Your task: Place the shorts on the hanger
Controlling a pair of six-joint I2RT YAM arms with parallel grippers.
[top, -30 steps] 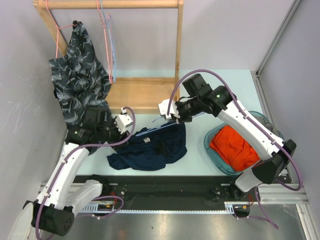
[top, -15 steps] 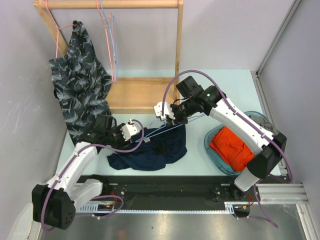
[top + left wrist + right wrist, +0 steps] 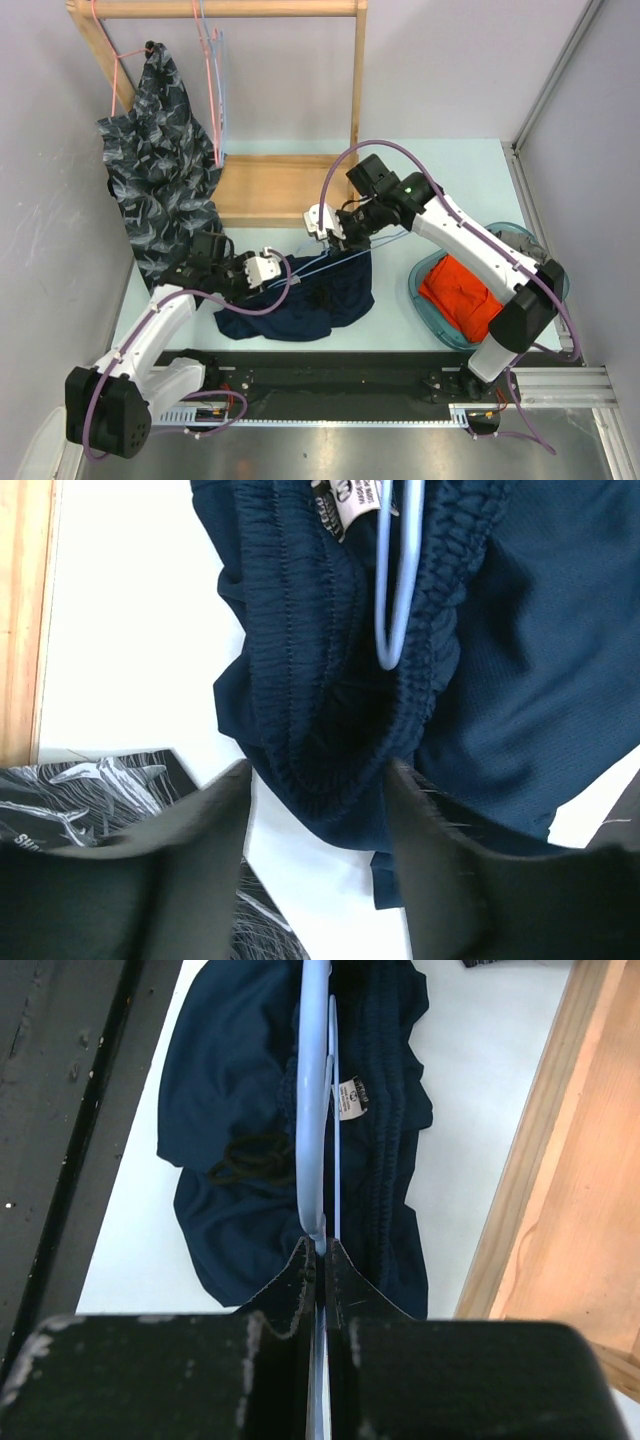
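**A:** From above, where are the shorts?
**B:** The shorts lie crumpled just in front of the wooden rack. The hanger lies across their rack-side edge.
**A:** Left wrist?
**B:** The left gripper is spread wide astride the waistband fold, with a gap on one side.
**A:** Right wrist?
**B:** The right gripper is clamped on the hanger, beside the rack's base.

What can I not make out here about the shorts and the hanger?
- Hook of the hanger: right wrist view, the shut jaws of the right gripper cover it.
- Print on the white label: left wrist view, too small, cut off by the top edge.
- Whether the left gripper touches the shorts: left wrist view, its dark fingers are blurred against the dark fabric.
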